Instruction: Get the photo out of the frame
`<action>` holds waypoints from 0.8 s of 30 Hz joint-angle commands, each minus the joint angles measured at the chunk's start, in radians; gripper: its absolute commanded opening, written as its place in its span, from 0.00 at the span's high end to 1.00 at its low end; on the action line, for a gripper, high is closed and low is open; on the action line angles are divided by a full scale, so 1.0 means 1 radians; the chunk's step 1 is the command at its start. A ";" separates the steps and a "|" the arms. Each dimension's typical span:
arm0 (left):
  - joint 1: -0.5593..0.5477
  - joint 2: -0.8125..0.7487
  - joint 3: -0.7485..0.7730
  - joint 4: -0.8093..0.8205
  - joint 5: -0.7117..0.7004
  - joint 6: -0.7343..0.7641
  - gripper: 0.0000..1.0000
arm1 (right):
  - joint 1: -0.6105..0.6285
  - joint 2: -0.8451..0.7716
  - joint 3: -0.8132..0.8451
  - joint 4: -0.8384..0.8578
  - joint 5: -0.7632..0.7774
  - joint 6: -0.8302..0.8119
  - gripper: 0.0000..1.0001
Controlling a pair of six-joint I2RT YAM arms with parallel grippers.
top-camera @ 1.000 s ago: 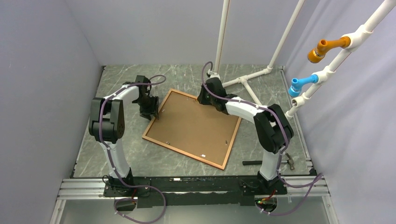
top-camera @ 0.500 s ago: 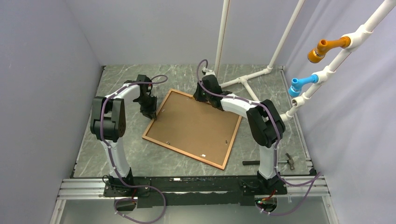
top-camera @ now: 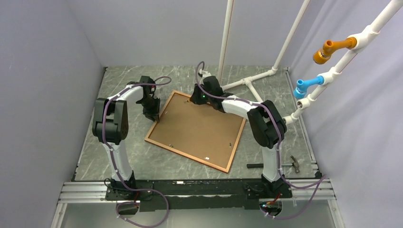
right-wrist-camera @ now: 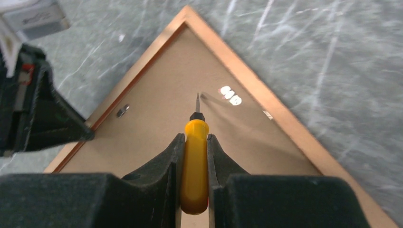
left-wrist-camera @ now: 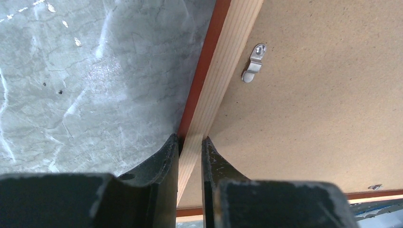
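Note:
The frame (top-camera: 185, 155) lies face down on the marble table, turned at an angle. The photo (top-camera: 197, 128) shows only its plain brown board back; the picture side is hidden. My left gripper (top-camera: 156, 117) is shut on the frame's left rail (left-wrist-camera: 223, 80), one finger outside it and one on the board, just short of a metal clip (left-wrist-camera: 252, 69). My right gripper (top-camera: 197, 97) hangs over the far corner, shut on a yellow-handled screwdriver (right-wrist-camera: 195, 161). Its tip (right-wrist-camera: 197, 97) points down at the board beside a shiny clip (right-wrist-camera: 230, 96).
A hammer (top-camera: 294, 164) lies near the right arm's base. A white pipe stand (top-camera: 247, 83) rises behind the frame, with orange (top-camera: 328, 49) and blue (top-camera: 304, 86) fittings on the right. Grey walls close in on three sides.
The right gripper has carried the screwdriver left along the far edge toward the frame's far corner. The left gripper has closed on the left rail and stayed there.

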 commanded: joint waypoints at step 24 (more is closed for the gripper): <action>-0.008 0.037 0.021 0.000 -0.087 -0.021 1.00 | -0.173 -0.804 -0.584 -0.235 0.320 0.089 1.00</action>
